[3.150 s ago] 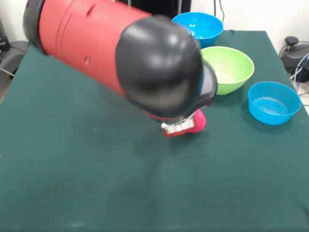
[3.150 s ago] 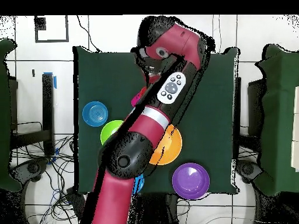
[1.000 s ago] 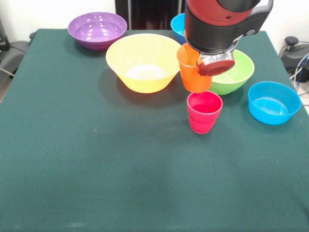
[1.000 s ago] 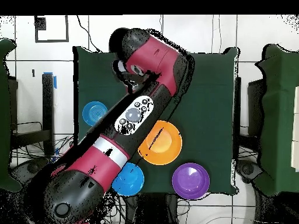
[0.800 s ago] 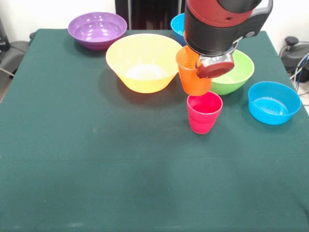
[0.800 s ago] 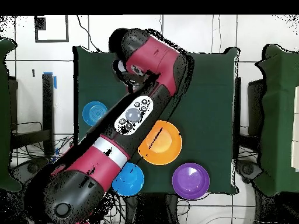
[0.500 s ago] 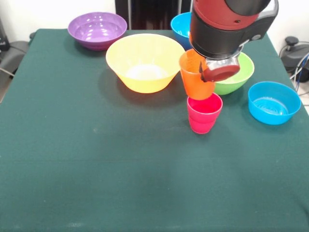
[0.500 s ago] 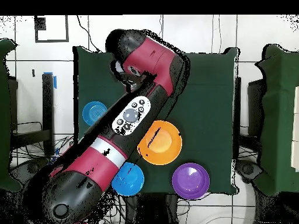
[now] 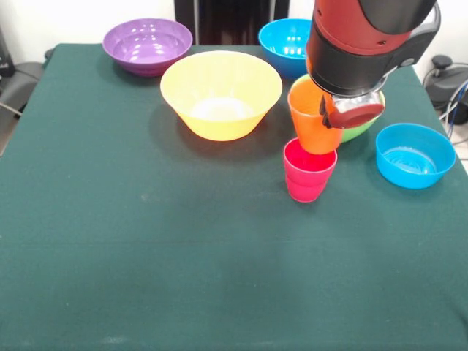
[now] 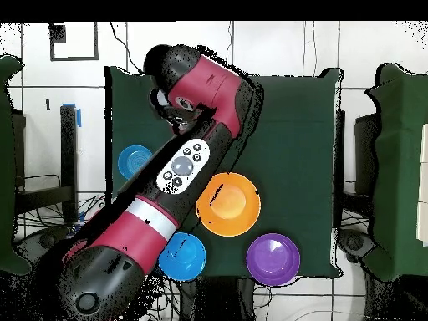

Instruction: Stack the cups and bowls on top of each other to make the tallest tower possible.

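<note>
My gripper is shut on the rim of the orange cup and holds it upright. The cup's base is right at the mouth of the red-pink cup, which stands on the green table. I cannot tell whether the base is inside it. The large orange-yellow bowl stands to the left, with the purple bowl behind it. One blue bowl is at the back and another at the right. The lime green bowl is mostly hidden behind my arm. The purple and lime green cups are out of view.
In the overhead view my arm crosses the table and hides both cups and the gripper. It shows the orange-yellow bowl, the purple bowl and both blue bowls. Cables lie beyond the table edges.
My gripper has moved to the right and up, from low at the red-pink cup, and now holds the orange cup just over the red-pink cup. Nothing else has moved.
</note>
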You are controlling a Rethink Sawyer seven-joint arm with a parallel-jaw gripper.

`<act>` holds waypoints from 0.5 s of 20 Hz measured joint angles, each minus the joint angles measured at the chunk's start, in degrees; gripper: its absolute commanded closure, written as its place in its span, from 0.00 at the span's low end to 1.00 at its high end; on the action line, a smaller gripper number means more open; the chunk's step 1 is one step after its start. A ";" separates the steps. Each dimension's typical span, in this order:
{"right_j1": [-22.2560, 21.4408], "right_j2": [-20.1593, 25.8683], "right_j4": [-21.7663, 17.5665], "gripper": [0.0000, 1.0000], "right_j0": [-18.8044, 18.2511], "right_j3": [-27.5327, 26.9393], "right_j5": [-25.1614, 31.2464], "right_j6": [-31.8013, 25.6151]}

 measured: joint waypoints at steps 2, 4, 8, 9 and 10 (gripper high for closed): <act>0.02 0.21 0.00 1.00 0.02 0.01 -0.02 0.00; 0.03 0.40 0.01 1.00 0.02 0.13 -0.43 0.00; 0.06 0.62 0.00 1.00 0.02 0.26 -1.51 0.00; 0.09 0.65 0.00 1.00 0.02 0.26 -1.86 0.00; 0.11 0.66 0.00 1.00 0.02 0.26 -2.04 0.00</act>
